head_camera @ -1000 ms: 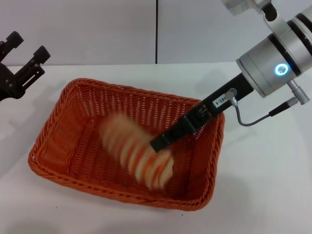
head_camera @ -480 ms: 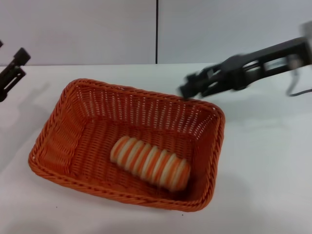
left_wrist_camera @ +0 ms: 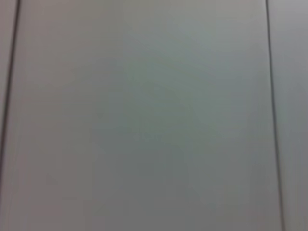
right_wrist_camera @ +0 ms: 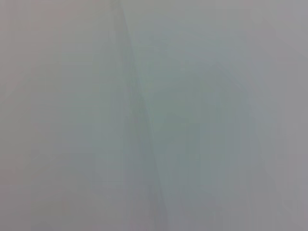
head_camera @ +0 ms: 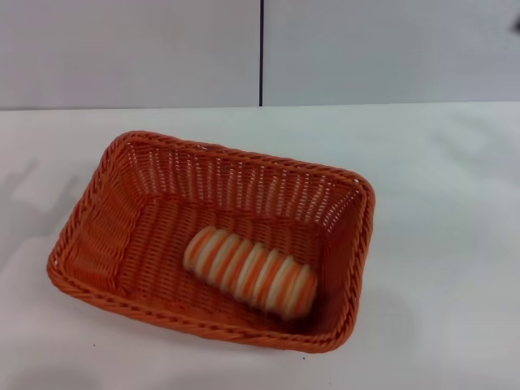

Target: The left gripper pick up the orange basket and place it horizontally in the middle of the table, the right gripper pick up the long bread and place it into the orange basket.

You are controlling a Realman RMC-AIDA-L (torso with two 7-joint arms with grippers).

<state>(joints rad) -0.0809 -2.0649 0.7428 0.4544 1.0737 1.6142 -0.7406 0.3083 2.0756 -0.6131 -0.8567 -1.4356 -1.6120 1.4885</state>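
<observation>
- The orange basket (head_camera: 213, 240) is sitting flat on the table (head_camera: 443, 244), around the middle of the head view and a touch to the left, its long side running left to right with a slight skew.
- The basket's far rim is angling down toward the right, and the near right corner is coming close to the near edge of the view.
- The long bread (head_camera: 250, 271) is lying inside the basket, down on the woven floor, toward the near right part of it.
- The loaf is resting on its side, tilted diagonally: its left end is pointing far-left, its right end is sitting near the basket's right wall.
- Cream and orange-tan stripes are running across the loaf, all plainly showing from above.
- Nothing is touching the bread or the basket.
- The left gripper's fingers are apart.
- The right gripper is out of sight, and its fingers' state cannot be told.
- The left wrist view is showing only a plain grey panelled surface (left_wrist_camera: 144, 120) with thin dark seams.
- The right wrist view is giving only a blurred pale grey field, with nothing to make out.
- Behind the table, a grey wall (head_camera: 130, 49) with one dark vertical seam is standing across the far side.
</observation>
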